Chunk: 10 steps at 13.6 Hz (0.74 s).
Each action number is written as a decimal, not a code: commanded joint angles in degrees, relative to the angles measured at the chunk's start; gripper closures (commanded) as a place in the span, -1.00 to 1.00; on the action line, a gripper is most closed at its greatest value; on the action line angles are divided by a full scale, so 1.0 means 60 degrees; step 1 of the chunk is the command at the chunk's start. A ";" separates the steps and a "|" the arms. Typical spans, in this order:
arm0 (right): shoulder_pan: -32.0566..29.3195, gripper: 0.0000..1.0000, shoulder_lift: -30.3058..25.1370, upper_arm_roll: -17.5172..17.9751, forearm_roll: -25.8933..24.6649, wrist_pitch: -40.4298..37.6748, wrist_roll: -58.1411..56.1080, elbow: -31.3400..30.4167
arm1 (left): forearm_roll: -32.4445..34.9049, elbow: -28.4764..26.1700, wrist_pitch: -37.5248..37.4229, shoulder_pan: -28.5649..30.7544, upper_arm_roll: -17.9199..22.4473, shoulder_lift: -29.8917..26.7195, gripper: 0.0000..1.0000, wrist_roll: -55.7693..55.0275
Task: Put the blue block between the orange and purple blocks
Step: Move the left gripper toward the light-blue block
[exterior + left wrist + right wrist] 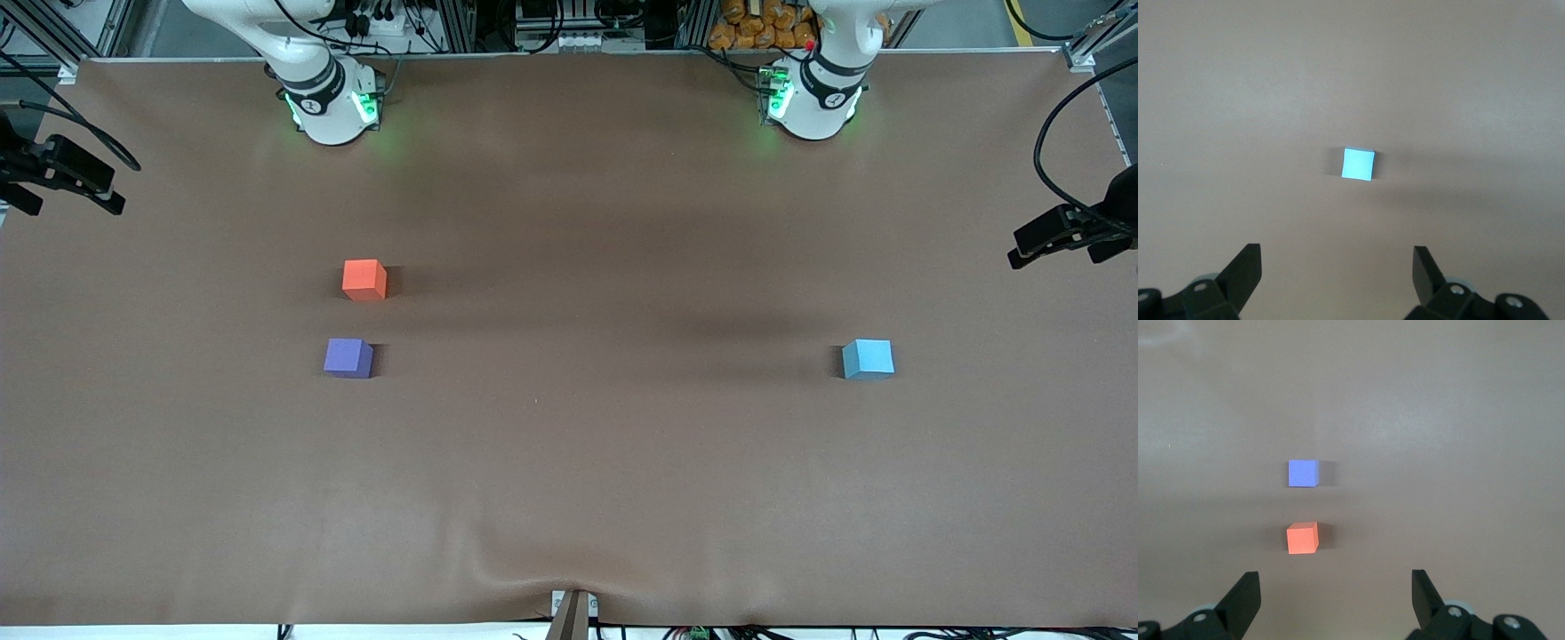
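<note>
Nearest the front camera lie two small cubes at much the same depth, well apart from each other. The small light sky-blue matte cube (pixel 868 359) sits alone on the brown matte table cover (pixel 569 480) toward the left arm's end of the table, all its visible faces plain and nothing touching it. The small violet-purple matte cube (pixel 348 357) sits toward the right arm's end. Just beside the purple cube, a little farther from the front camera, rests the small bright orange-red matte cube (pixel 364 279); a narrow strip of bare cover separates the two, so they do not touch.

The left gripper (pixel 1337 275) hangs high over the blue cube, which shows in the left wrist view (pixel 1358 164) in the open stretch of cover ahead of the fingertips. Its two black fingers (pixel 1245 267) stand wide apart, far wider than the cube, holding nothing and touching nothing.

The right gripper (pixel 1335 595) hangs high over the orange and purple pair. In the right wrist view the orange cube (pixel 1302 538) lies closer to the fingertips and the purple cube (pixel 1303 473) lies past it. Its black fingers (pixel 1245 590) are likewise spread wide, empty, clear of both cubes and of the cover.

Farthest from the front camera, the two white arm bases (pixel 331 105) stand along the table's edge.
</note>
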 commanded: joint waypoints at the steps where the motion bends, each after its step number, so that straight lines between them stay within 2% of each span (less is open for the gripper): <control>1: -0.0259 -1.00 0.0097 0.0130 0.0187 -0.0124 -0.0125 0.0200 | 0.0058 0.0131 0.0042 0.0081 -0.0033 0.0092 -1.00 -0.0052; 10: -0.0318 -1.00 0.0097 0.0130 0.0187 -0.0124 -0.0125 0.0186 | -0.0059 0.0058 0.0569 0.0287 0.0011 0.0867 -1.00 -0.0052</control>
